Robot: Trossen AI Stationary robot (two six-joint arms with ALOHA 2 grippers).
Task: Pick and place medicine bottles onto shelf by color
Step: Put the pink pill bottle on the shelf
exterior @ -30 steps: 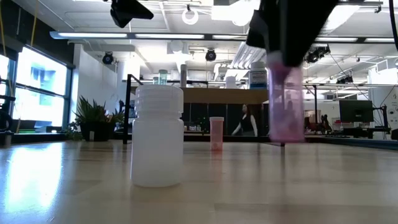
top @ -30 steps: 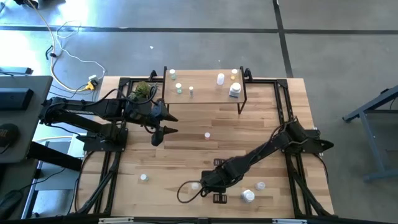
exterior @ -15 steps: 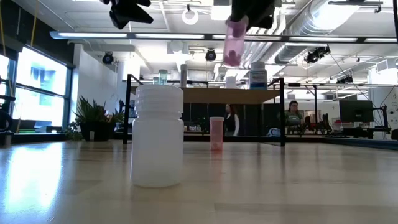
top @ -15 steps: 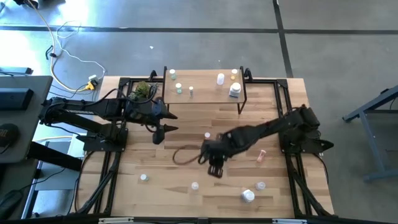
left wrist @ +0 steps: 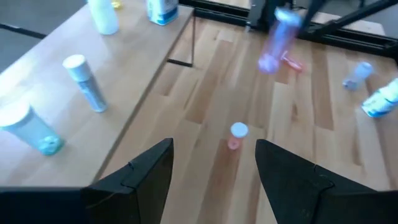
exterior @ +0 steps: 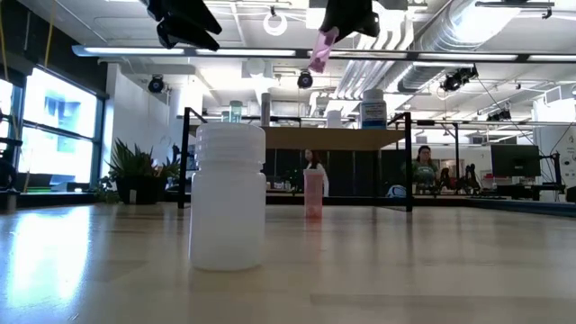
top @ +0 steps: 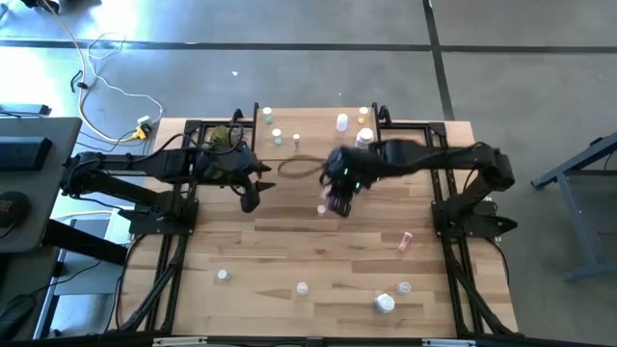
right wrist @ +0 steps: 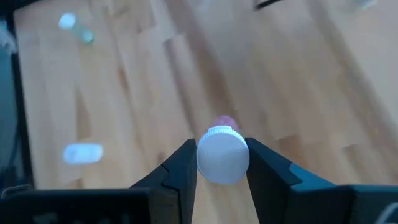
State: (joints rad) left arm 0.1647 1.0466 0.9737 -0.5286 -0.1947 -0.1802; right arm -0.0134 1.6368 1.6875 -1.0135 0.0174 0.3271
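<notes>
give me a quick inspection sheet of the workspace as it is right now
surface: wooden table, mostly bare.
job's things: pink bottle held in the air, tilted; several bottles stand on the shelf; a small pink bottle stands mid-table; a pink bottle lies on its side; white bottles sit near the front edge.
clutter: small green plant beside the shelf.
grippers: right gripper shut on the pink bottle, above mid-table near the shelf; left gripper open, empty, near the shelf's left end.
cables: white cable on the floor beyond the table.
surroundings: people in the room behind.
</notes>
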